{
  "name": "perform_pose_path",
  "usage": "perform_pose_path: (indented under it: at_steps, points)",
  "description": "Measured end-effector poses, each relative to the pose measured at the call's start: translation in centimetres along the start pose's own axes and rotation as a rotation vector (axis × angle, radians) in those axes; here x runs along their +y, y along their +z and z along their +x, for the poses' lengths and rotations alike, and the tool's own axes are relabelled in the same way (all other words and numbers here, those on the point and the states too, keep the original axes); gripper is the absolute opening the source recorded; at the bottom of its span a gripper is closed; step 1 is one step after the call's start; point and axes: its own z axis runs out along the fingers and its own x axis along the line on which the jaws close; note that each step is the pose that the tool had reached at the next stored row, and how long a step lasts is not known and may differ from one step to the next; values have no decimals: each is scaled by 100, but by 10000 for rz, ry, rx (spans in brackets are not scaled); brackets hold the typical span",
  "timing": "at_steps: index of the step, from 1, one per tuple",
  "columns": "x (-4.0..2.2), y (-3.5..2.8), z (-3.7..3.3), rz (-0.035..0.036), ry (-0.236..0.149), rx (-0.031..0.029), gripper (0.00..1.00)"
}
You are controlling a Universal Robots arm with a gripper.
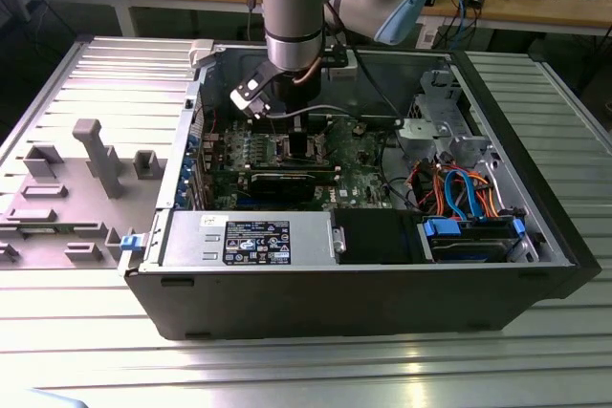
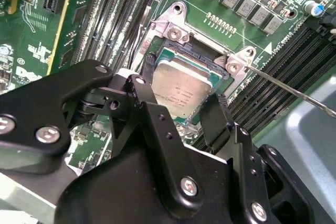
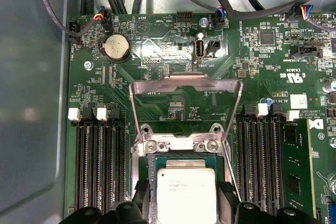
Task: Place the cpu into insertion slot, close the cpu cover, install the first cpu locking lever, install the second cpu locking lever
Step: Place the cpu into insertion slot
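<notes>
The cpu (image 3: 185,195), a square silver-topped chip, sits level in the insertion slot (image 3: 181,159) on the green board. My gripper (image 3: 185,190) straddles it, and its black fingers (image 3: 142,190) stand part open beside two opposite edges of the chip. In the second wrist view the cpu (image 2: 181,90) lies between the same fingers (image 2: 144,95), inside the insertion slot's rim (image 2: 189,52). The cpu cover (image 3: 186,85) stands flipped open behind the slot. A thin locking lever (image 2: 289,90) juts out, unlatched. In the exterior view my gripper (image 1: 295,145) reaches down into the computer case.
Black memory slots (image 3: 100,166) flank the socket on both sides. A coin battery (image 3: 116,45) and cables (image 3: 231,3) lie beyond the open cover. The case holds a power supply (image 1: 249,239) and a drive bay with orange and blue cables (image 1: 464,198). A grey fixture plate (image 1: 86,174) sits beside the case.
</notes>
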Motion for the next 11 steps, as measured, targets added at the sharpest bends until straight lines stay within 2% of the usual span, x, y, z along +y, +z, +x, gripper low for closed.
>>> perform_pose_path:
  at_steps: [8, 9, 11]
  points:
    - [12, -18, -14, 6, -4, -2, 62]
    - [15, -46, -13, 3, -15, 3, 62]
    - [25, -158, -13, 2, -56, 7, 62]
